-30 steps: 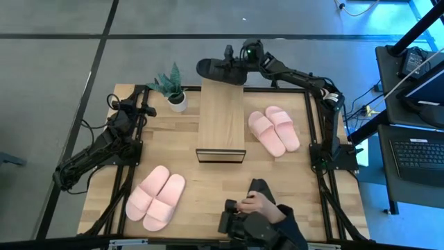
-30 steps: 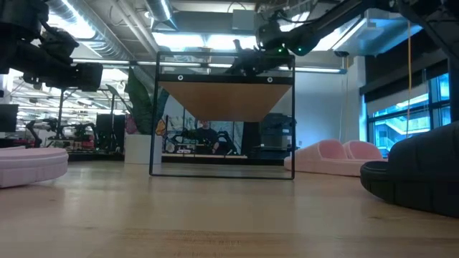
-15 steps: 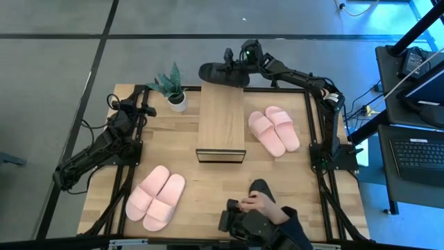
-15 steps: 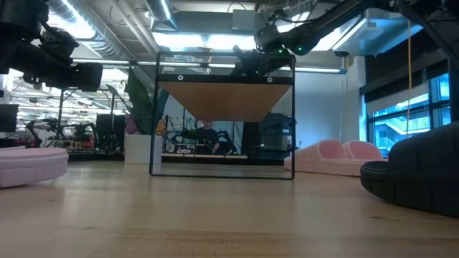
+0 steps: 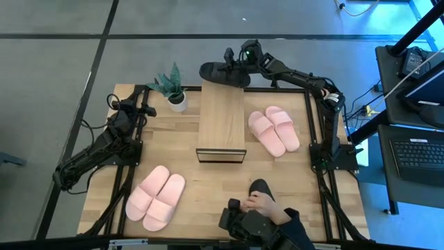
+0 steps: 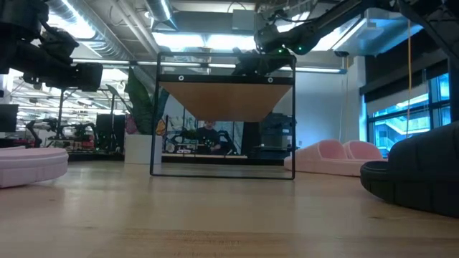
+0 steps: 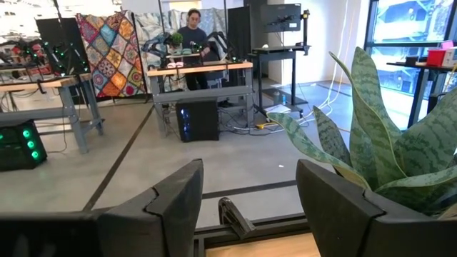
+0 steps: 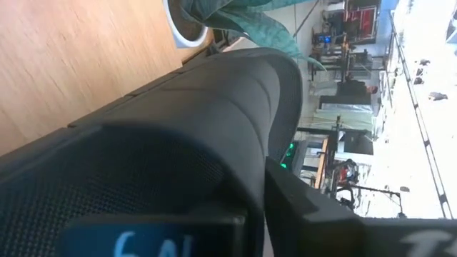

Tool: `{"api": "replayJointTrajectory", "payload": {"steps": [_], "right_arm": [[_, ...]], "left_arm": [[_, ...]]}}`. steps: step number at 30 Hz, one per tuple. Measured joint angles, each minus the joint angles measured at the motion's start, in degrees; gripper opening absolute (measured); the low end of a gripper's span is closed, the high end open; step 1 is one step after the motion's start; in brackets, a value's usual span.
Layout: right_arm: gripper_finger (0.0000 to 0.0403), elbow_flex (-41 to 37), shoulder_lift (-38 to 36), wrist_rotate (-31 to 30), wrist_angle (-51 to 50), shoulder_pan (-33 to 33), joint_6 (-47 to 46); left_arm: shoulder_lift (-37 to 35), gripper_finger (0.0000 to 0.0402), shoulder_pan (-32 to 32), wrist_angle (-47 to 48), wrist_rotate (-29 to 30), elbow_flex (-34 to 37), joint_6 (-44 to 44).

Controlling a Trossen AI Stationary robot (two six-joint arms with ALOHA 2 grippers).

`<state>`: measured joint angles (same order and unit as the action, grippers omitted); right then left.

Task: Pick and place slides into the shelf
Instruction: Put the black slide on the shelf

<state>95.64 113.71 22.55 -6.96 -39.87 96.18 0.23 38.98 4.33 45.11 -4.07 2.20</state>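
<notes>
The left gripper (image 5: 113,104) waits at the left edge of the table (image 5: 277,180), its jaws half open and empty, the potted snake plant (image 5: 173,87) just ahead of it. Nearer the front edge lies a pale pink pair of slides (image 5: 156,196), soft, rounded foam with broad straps.

At the table's middle stands the shelf (image 5: 221,119), a light wood board on a thin black wire frame. At its far end the right gripper (image 5: 232,66) has its fingers pinched nearly shut on a black slide (image 5: 223,73), matte and moulded, which rests at the board's far edge. The placing step is in hand, I judge; next the fingers must part fully and the arm lift clear without dragging the slide off.

Well this side of that gripper lies a second pink pair (image 5: 274,130). At the front edge a person's hand (image 5: 261,203) rests on the other black slide (image 5: 262,188).
</notes>
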Motion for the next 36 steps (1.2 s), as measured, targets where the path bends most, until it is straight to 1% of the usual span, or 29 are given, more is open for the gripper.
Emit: {"api": "replayJointTrajectory", "payload": {"steps": [3,12,20,23,26,36], "right_arm": [[0.0048,0.0,0.0,0.0,-0.1,0.0,-0.4],[0.0074,0.0,0.0,0.0,-0.4,0.0,-1.2],[0.0133,-0.1,0.0,-0.3,-0.7,-0.1,-1.4],[0.0148,-0.1,0.0,-0.4,-0.7,-0.1,-2.0],[0.0155,-0.1,0.0,-0.3,-0.5,-0.1,-2.4],[0.0156,-0.1,0.0,-0.2,-1.4,1.0,-2.7]], "left_arm": [[0.0,0.0217,0.0,0.0,0.0,0.0,0.0],[0.0,0.0217,0.0,0.0,0.0,0.0,0.0],[0.0,0.0217,0.0,0.0,0.0,0.0,0.0],[0.0,0.0217,0.0,0.0,0.0,0.0,0.0],[0.0,0.0217,0.0,0.0,0.0,0.0,0.0],[0.0,0.0217,0.0,0.0,0.3,0.0,0.0]]}}
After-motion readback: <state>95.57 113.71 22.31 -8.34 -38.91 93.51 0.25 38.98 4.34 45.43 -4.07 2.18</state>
